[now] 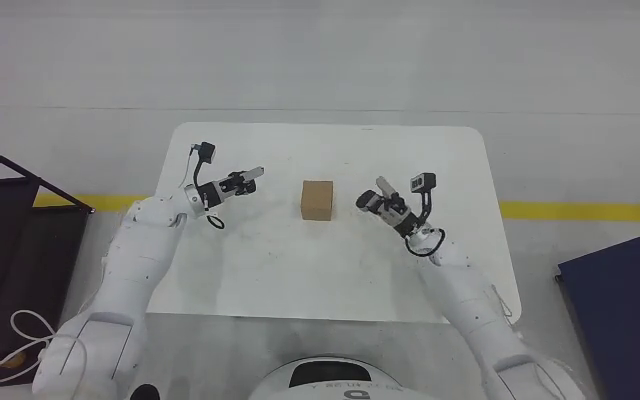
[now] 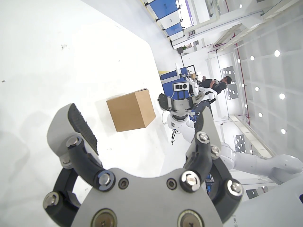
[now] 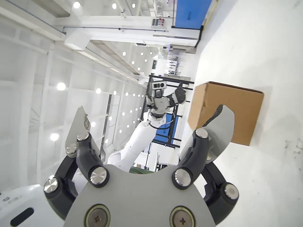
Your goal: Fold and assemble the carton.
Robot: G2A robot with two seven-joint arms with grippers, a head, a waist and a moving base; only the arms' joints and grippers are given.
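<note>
Carton (image 1: 317,200): standing as a closed brown cube near the middle of the bench (image 1: 300,290), all visible faces squared up. In the left wrist view one top edge appears to sit slightly proud (not certain that the flap is fully seated).

Left gripper (image 1: 256,177): held above the bench to one side of the carton, well apart from it and aimed toward it. Its fingers (image 2: 82,128) are spread wide. Nothing is held between them and nothing is touched.

Right gripper (image 1: 370,192): held on the opposite side of the carton, nearer to it than the left but with a gap to the carton wall. Its fingers (image 3: 222,121) are likewise wide apart, and no contact with the carton is seen.

Judgement on placement: the carton is bracketed by the two arms along one line, each facing a side wall. This suits squeezing or steadying it from both sides, should a last flap need pressing home. The folding is judged largely done, since no loose flap is seen hanging out. With both sets of fingers empty and clear, the carton is supported by the bench alone.
</note>
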